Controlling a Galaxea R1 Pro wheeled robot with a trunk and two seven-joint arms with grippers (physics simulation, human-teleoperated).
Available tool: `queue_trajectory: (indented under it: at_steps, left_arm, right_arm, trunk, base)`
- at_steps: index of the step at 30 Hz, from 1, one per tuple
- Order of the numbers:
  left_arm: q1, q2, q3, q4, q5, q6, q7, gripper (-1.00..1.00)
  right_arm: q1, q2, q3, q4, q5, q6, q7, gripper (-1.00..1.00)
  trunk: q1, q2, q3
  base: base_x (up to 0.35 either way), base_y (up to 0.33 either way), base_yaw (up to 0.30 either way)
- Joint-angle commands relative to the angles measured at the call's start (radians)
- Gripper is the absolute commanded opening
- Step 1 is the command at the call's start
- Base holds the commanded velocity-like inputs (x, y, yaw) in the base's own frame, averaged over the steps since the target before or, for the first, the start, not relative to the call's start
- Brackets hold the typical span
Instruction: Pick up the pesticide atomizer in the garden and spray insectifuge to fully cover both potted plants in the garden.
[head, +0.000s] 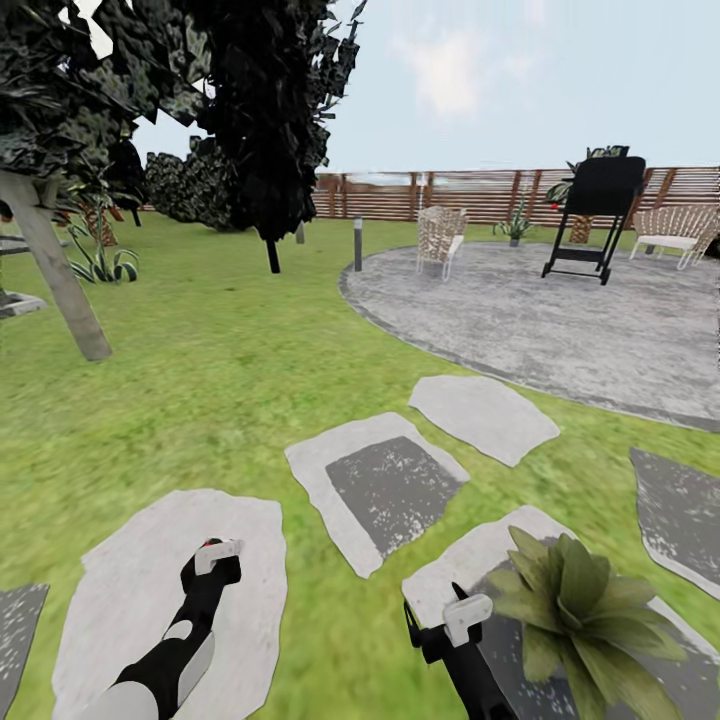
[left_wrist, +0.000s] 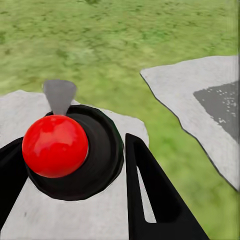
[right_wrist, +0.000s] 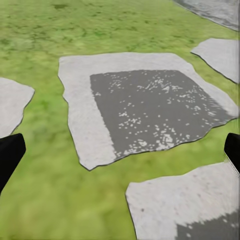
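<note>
In the head view, a lawn crossed by grey stepping slabs is seen, with a round paved patio, a slatted fence, wicker chairs and a black grill beyond. The left claw is held low over a pale slab with a red-topped object between its fingers, taken to be the pesticide atomizer. The right claw hangs just beside one potted plant, a leafy rosette standing on a slab at the lower right; a second such plant cannot be made out. In the left wrist view, the atomizer's red knob and black body are seen gripped between the dark fingers, with a grey nozzle pointing forward over slab and grass. In the right wrist view, the fingertips are spread wide at the frame's edges, nothing being held, above a dark-centred slab. The pick-up is judged done; spraying of both plants is judged still to be carried out.
</note>
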Motion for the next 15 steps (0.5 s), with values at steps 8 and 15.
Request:
queue_trajectory:
  at_steps: [8, 15]
  left_arm:
    - [0.000, 0.000, -0.001, 0.001, 0.005, -0.003, 0.000, -1.00]
    - [0.000, 0.000, -0.001, 0.001, 0.005, -0.003, 0.000, -1.00]
  right_arm:
    - [0.000, 0.000, -0.001, 0.000, 0.007, -0.003, 0.000, 1.00]
    - [0.000, 0.000, -0.001, 0.000, 0.007, -0.003, 0.000, 1.00]
  trunk:
    - [-0.004, 0.002, 0.035]
    - [-0.024, 0.037, 0.058]
  base:
    - [0.000, 0.000, 0.000]
    - [0.000, 0.000, 0.000]
